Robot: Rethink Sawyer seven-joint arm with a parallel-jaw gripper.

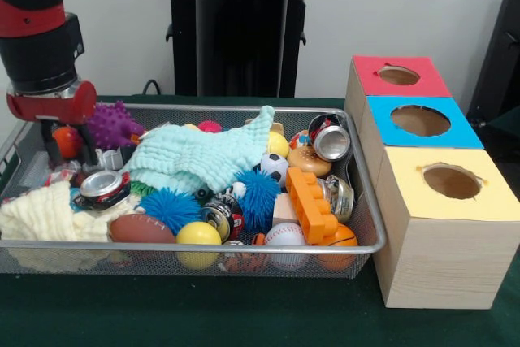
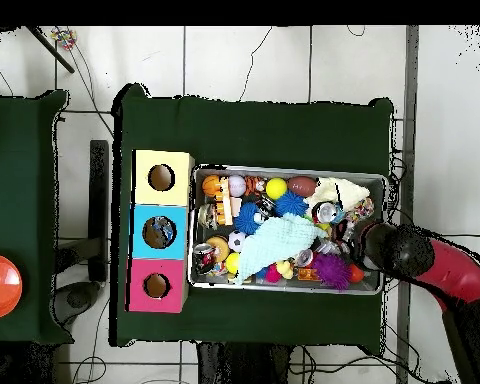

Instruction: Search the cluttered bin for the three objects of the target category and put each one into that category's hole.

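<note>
The silver wire-mesh bin (image 1: 195, 247) lies on the green table, full of mixed things; it also shows in the overhead view (image 2: 284, 169). My gripper (image 1: 65, 148) reaches down into the bin's far left corner in the front view, right by an orange-red ball (image 1: 67, 140) and a purple spiky ball (image 1: 114, 125). It holds nothing. In the overhead view the gripper (image 2: 369, 247) is at the bin's right end. Three boxes with round holes stand beside the bin: red (image 1: 398, 76), blue (image 1: 420, 121), yellow (image 1: 451, 180).
In the bin: a mint cloth (image 1: 203, 156), a cream cloth (image 1: 41, 215), drink cans (image 1: 331, 140) (image 1: 103, 186), blue spiky balls (image 1: 171, 207), a brown football (image 1: 142, 228), a yellow ball (image 1: 198, 235), a baseball (image 1: 284, 236), an orange brick (image 1: 311, 205).
</note>
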